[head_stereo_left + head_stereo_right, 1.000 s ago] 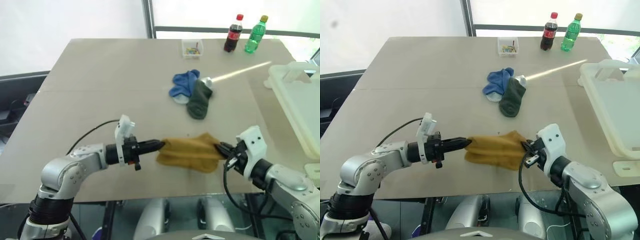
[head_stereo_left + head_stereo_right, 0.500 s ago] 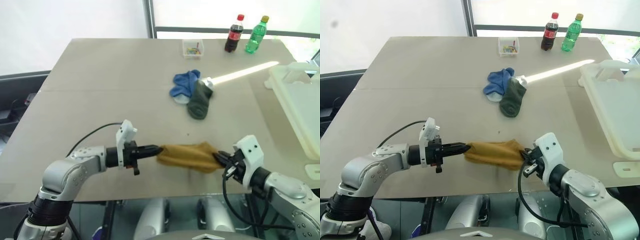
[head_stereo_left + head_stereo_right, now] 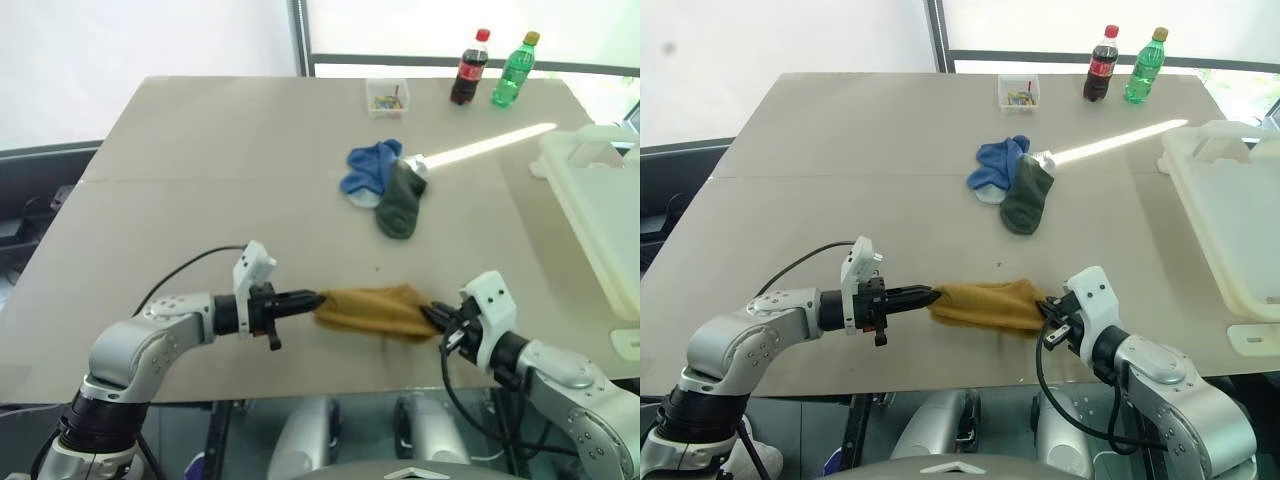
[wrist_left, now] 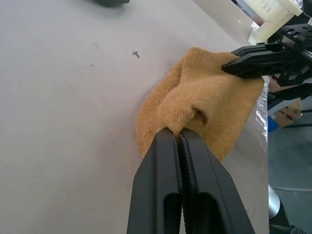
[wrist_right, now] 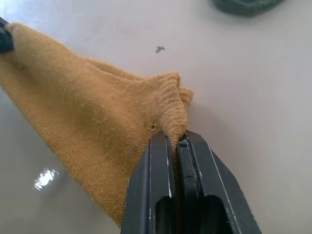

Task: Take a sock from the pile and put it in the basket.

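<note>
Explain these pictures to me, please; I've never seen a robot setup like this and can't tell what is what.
You are looking through a two-armed humanoid robot's cameras. The two wide pictures come from its head, looking down over a table. The two close-ups come from cameras on its wrists, looking along each tool's black fingers.

The left tool and the right tool are each pinched shut on opposite ends of a mustard-yellow sock, stretched between them low over the table's near edge.

Farther back lie a blue sock and a dark green sock, then a small clear box and two bottles. The whitish basket stands on the robot's right.
</note>
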Controlling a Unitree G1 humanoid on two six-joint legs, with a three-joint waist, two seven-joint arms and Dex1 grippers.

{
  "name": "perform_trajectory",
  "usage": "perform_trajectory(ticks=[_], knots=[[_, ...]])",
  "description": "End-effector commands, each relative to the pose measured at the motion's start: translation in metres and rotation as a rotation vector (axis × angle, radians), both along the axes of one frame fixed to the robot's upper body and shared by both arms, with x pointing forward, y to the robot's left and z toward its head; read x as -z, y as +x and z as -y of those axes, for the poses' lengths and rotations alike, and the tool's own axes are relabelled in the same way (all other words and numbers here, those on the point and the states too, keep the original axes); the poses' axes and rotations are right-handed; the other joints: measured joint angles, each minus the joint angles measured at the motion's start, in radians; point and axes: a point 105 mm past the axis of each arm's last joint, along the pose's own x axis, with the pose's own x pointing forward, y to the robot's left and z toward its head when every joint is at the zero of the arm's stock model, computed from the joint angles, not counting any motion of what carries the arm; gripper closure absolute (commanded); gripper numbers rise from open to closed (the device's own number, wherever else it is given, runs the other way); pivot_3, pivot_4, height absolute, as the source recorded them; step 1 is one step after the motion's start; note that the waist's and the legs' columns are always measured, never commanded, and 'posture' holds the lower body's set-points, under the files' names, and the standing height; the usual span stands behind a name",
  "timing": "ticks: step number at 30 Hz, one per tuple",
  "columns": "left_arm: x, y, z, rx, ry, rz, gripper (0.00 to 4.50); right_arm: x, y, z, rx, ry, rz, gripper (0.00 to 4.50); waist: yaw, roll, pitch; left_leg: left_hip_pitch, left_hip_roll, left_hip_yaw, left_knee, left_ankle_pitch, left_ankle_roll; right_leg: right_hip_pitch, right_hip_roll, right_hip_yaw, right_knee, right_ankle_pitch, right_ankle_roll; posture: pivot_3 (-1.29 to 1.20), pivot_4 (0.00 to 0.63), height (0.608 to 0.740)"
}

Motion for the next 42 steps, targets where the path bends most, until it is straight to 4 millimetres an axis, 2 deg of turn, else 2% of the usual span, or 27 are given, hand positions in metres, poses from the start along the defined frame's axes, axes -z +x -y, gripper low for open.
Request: perform_trajectory(ticks=[1, 8, 13, 19, 22, 25, 28, 29, 30, 31, 36, 42], knots=[[-0.011, 0.001, -0.001, -0.005, -0.006, 0.059, 4.47, -0.008, -0.001, 0.002, 0.006, -0.001, 0.046, 4.50, 0.003, 0.000, 0.000, 0.000, 0.000, 0.000, 0.000, 0.000, 0.000, 0.000, 0.000, 0.000, 0.000, 0.000, 0.000, 0.00, 0.150, 0.735], [-0.010, 0.009, 0.000, -0.021, 0.004, 0.073, 4.47, -0.009, 0.004, 0.002, 0.041, 0.016, 0.060, 4.50, 0.009, 0.000, 0.000, 0.000, 0.000, 0.000, 0.000, 0.000, 0.000, 0.000, 0.001, 0.000, 0.000, 0.000, 0.000, 0.00, 0.150, 0.735], [0.006, 0.007, -0.003, -0.005, 0.047, 0.014, 4.47, 0.009, -0.004, 0.005, 0.035, -0.042, 0.010, 4.50, 0.009, 0.000, 0.000, 0.000, 0.000, 0.000, 0.000, 0.000, 0.000, 0.000, 0.001, 0.000, 0.000, 0.001, 0.001, 0.00, 0.150, 0.735], [0.013, 0.004, 0.004, 0.021, 0.044, -0.020, 4.47, 0.015, -0.005, 0.010, 0.052, -0.051, 0.002, 4.50, 0.009, 0.000, 0.000, 0.000, 0.000, 0.000, 0.001, 0.000, 0.000, 0.001, 0.002, 0.001, 0.000, 0.000, 0.001, 0.00, 0.150, 0.735], [0.011, 0.005, 0.006, 0.019, 0.029, -0.025, 3.55, 0.014, -0.004, 0.011, 0.055, -0.051, 0.010, 4.50, 0.009, 0.000, 0.000, 0.001, 0.000, 0.000, 0.001, 0.000, 0.000, 0.001, 0.002, 0.001, 0.000, 0.000, 0.000, 0.00, 0.150, 0.735], [0.009, 0.003, 0.005, 0.023, 0.022, -0.031, 2.20, 0.014, -0.004, 0.011, 0.052, -0.051, 0.019, 4.50, 0.009, 0.000, 0.000, 0.001, 0.000, 0.000, 0.001, 0.000, 0.000, 0.001, 0.002, 0.001, 0.000, 0.001, 0.001, 0.00, 0.150, 0.735], [0.008, 0.003, 0.003, 0.020, 0.027, -0.027, 0.63, 0.014, -0.004, 0.009, 0.020, -0.064, 0.024, 4.50, 0.009, 0.000, 0.000, 0.001, 0.000, 0.000, 0.001, 0.000, 0.000, 0.001, 0.002, 0.001, 0.000, 0.001, 0.001, 0.00, 0.150, 0.735], [0.008, 0.003, 0.002, 0.012, 0.023, -0.029, 0.09, 0.012, -0.003, 0.010, 0.025, -0.062, 0.040, 4.15, 0.009, 0.000, 0.000, 0.001, 0.000, 0.000, 0.001, 0.000, 0.000, 0.002, 0.002, 0.001, 0.000, 0.001, 0.001, 0.00, 0.150, 0.735], [0.007, 0.002, 0.001, 0.016, 0.016, -0.033, 0.00, 0.010, -0.002, 0.009, 0.021, -0.046, 0.049, 3.77, 0.009, 0.000, 0.000, 0.002, 0.000, 0.000, 0.001, 0.000, 0.000, 0.003, 0.002, 0.001, 0.000, 0.000, 0.001, 0.00, 0.150, 0.735], [0.006, 0.001, -0.001, 0.016, 0.013, -0.037, 0.00, 0.008, 0.000, 0.011, 0.024, -0.056, 0.066, 3.46, 0.009, 0.000, 0.000, 0.003, 0.000, 0.000, 0.001, 0.000, 0.000, 0.003, 0.002, 0.001, 0.000, 0.000, 0.000, 0.00, 0.150, 0.735], [0.005, 0.000, -0.008, 0.009, 0.010, -0.030, 0.00, 0.003, 0.001, 0.018, 0.036, -0.066, 0.088, 1.22, 0.009, 0.000, 0.000, 0.003, 0.001, 0.000, 0.001, 0.000, 0.000, 0.003, 0.002, 0.001, 0.000, 0.000, 0.000, 0.00, 0.150, 0.735], [0.002, 0.001, -0.003, 0.019, -0.010, -0.004, 0.00, -0.015, 0.002, 0.024, 0.013, -0.032, 0.149, 1.22, 0.010, 0.000, 0.000, 0.003, 0.001, 0.000, 0.001, 0.000, 0.000, 0.003, 0.002, 0.001, 0.000, 0.000, 0.000, 0.00, 0.150, 0.735]])
